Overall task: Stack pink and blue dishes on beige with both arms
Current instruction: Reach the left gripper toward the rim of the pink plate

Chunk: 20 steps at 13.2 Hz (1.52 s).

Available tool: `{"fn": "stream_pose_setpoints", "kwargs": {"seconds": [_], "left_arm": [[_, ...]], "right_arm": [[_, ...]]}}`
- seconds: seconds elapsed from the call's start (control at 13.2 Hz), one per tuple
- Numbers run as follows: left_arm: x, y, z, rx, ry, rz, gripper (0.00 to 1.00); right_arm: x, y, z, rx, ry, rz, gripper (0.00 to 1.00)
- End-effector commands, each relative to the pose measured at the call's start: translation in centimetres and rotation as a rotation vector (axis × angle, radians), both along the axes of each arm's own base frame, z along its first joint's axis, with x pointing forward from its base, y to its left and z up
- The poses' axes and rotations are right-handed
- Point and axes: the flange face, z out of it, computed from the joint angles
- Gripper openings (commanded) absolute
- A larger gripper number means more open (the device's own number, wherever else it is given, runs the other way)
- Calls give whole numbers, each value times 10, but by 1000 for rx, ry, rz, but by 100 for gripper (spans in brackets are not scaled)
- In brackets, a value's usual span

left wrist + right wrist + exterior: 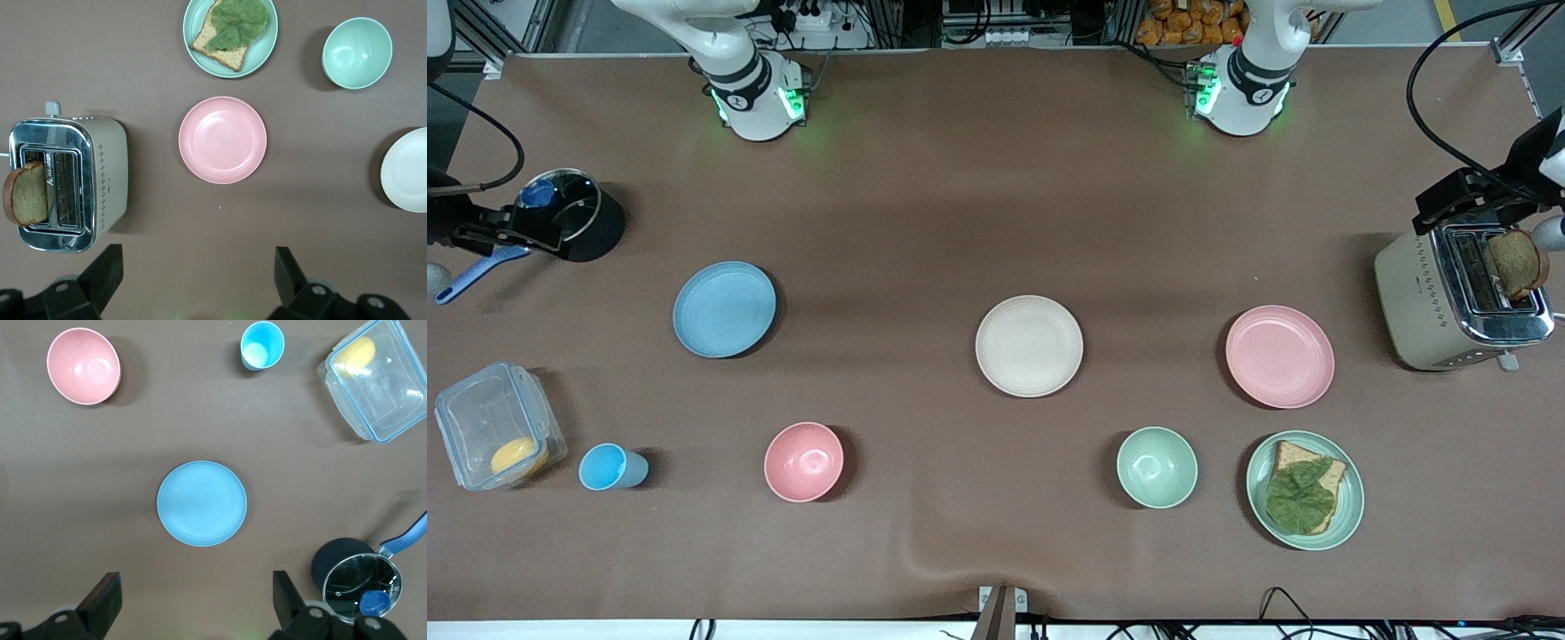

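Nothing stacked yet; first step: pick up both outer plates.

- Beige plate at centre of front view, bare.
- Blue plate centre-left of front view, toward right arm's end; centred in right wrist view.
- Pink plate centre-right of front view, toward left arm's end; centred in left wrist view.
- Left gripper high over table near pink plate, fingers spread wide, empty.
- Right gripper high over table near blue plate, fingers spread wide, empty.
- Judgement: plates flat, so descend at rim edge, one finger under lip, one on top; pinch rim, lift level.
- Risk: plate sliding on cloth; avoid green plate with bread just below pink plate.
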Motion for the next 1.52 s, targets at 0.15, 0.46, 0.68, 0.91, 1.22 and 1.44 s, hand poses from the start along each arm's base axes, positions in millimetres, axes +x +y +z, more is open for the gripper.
{"fn": "stream_pose_setpoints", "kwargs": {"seconds": [0.15,0.46,0.68,0.91,1.22,1.44], "left_arm": [[-4,1,0,-5,15,-8,100],[30,10,-72,45,90,-23,100],[36,18,-158,44,55,-12,100],[26,39,-235,39,28,28,100],[12,61,-330,42,53,60,100],[14,81,-388,48,96,75,100]], "right_arm": [[-3,1,4,13,1,2,100],[-3,2,4,13,1,2,100],[-3,1,3,13,2,0,100],[-2,-6,-4,15,28,-1,100],[2,-25,-38,18,77,-31,100],[8,-27,-95,18,80,-36,100]]}}
